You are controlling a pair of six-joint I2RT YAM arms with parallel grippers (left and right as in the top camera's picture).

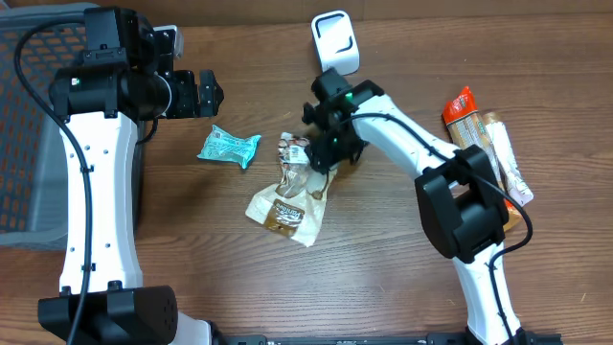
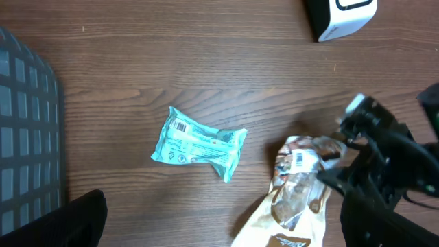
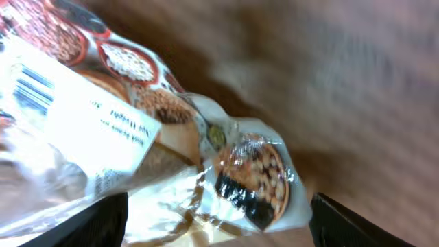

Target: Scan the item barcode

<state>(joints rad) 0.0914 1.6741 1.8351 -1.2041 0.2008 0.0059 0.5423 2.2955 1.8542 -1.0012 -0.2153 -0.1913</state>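
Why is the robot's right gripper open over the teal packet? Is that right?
Not quite. The right gripper is holding the top of the bread bag, not the teal packet. The overhead view shows this: the teal packet lies apart from it, untouched.

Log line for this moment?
left pincer: open, near teal packet | right pincer: closed, holding snack bag end | scanner: apart from bag

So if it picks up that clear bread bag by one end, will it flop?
Probably floppy: the bread bag is thin, wrinkled film, crumpled on the table. Likely light for its size. The glossy plastic may slip, and its barcode label could fold away.
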